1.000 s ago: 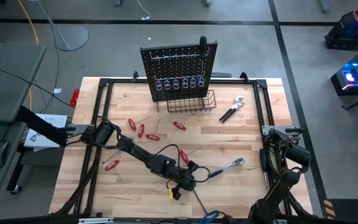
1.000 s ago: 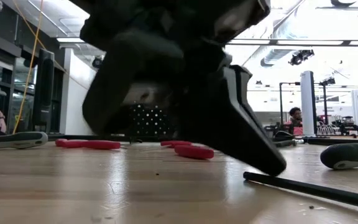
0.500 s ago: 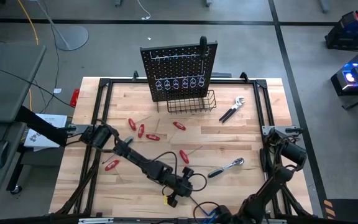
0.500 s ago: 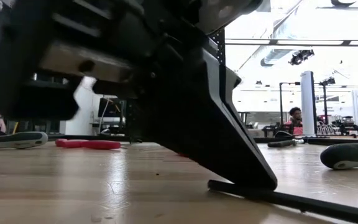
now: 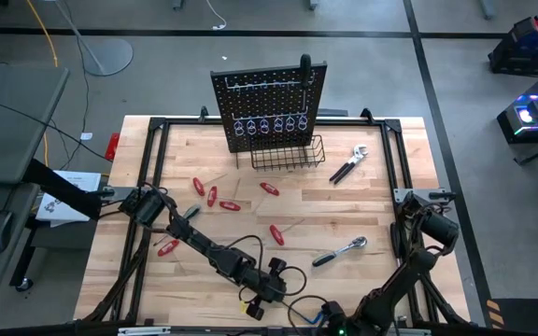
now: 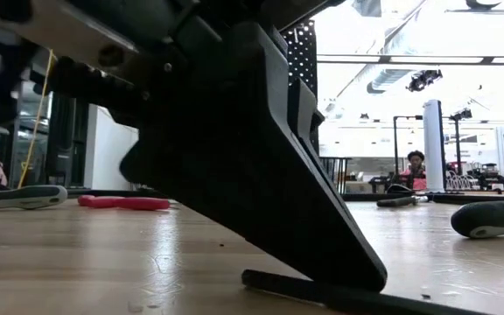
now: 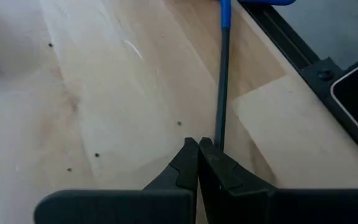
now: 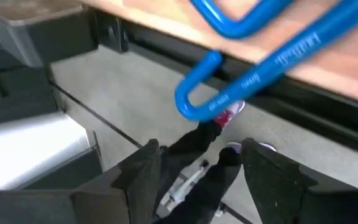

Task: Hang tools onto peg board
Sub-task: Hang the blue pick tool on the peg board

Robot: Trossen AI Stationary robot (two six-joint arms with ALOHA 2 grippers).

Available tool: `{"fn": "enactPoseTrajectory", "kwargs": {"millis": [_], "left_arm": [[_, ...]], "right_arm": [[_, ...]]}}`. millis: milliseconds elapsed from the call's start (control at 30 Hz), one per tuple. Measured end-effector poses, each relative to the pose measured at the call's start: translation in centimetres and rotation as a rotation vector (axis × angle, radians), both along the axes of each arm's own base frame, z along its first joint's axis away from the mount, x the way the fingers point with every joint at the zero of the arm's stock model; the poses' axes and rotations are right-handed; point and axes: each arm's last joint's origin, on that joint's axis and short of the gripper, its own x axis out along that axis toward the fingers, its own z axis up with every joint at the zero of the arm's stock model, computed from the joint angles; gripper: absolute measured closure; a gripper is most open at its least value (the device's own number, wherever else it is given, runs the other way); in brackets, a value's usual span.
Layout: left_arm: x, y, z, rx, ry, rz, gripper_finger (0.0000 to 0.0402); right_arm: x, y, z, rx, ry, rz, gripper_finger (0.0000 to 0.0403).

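The blue T-handle key lies at the table's near edge. Its dark shaft (image 7: pixel 221 81) rests flat on the wood, and its blue handle (image 8: pixel 253 62) sticks out past the edge. My left gripper (image 7: pixel 197 144) is shut at the shaft's free end. My right gripper (image 8: pixel 197 168) stands open just off the near edge, one finger on either side below the handle, touching nothing. The peg board (image 5: pixel 269 103) stands upright at the far side. Red screwdrivers (image 5: pixel 215 198), a ratchet (image 5: pixel 341 250) and a wrench (image 5: pixel 348 163) lie on the table. My left gripper rests its shut fingertips (image 6: pixel 357 267) on the free end of the key's shaft (image 6: pixel 322 293), pressing it down. The fingers slant down from above and from the far side, roughly in line with the shaft. The shaft lies flat on the table.
A black wire basket (image 5: pixel 288 152) sits at the peg board's foot, and a black-handled screwdriver (image 5: pixel 305 70) hangs on the board. A black frame (image 5: pixel 148 187) runs around the table. Dark tool handles (image 6: pixel 493 219) lie on the wood in the low view.
My left gripper has moved toward the table's near edge, still shut, and has slid the key's shaft along the wood with it. The blue handle has gone out past the near edge. My right arm has swung along the near edge toward the handle.
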Motion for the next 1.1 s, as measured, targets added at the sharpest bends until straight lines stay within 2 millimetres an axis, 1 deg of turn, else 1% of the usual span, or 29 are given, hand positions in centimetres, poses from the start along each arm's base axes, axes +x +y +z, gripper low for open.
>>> {"fn": "enactPoseTrajectory", "kwargs": {"millis": [133, 200, 333, 533, 667, 767, 867, 1033, 1100], "left_arm": [[-0.1, -0.2, 0.0, -0.013, 0.006, 0.02, 0.0402], [-0.1, -0.2, 0.0, -0.02, 0.009, 0.034, 0.0402], [-0.1, -0.2, 0.0, -0.02, 0.008, 0.037, 0.0402], [-0.2, -0.3, -0.1, -0.055, 0.024, 0.075, 0.0402], [-0.6, -1.1, -0.3, -0.082, 0.035, 0.091, 0.0402], [-0.9, -2.0, -0.6, -0.094, 0.02, 0.085, 0.0402], [-1.1, -2.5, -0.8, -0.111, 0.017, 0.09, 0.0402], [-1.1, -2.5, -0.8, -0.107, 0.017, 0.086, 0.0402], [-1.0, -2.4, -0.8, -0.107, 0.019, 0.085, 0.0402]], "right_arm": [[0.9, -0.7, -0.3, -0.006, 0.009, -0.027, 0.019], [1.3, -0.8, -1.1, 0.0, 0.025, -0.03, 0.019], [1.9, -0.4, -2.5, 0.04, 0.027, -0.021, 0.019], [2.2, -0.9, -3.0, 0.005, 0.052, -0.04, 0.019], [2.5, -1.2, -3.1, -0.002, 0.048, -0.055, 0.0198], [2.7, -1.4, -3.2, -0.01, 0.048, -0.066, 0.023], [2.7, -1.5, -3.2, -0.024, 0.039, -0.076, 0.028], [2.9, -1.3, -2.9, -0.063, 0.025, -0.073, 0.0366], [3.0, -1.2, -2.6, -0.077, 0.018, -0.072, 0.0388]]}}
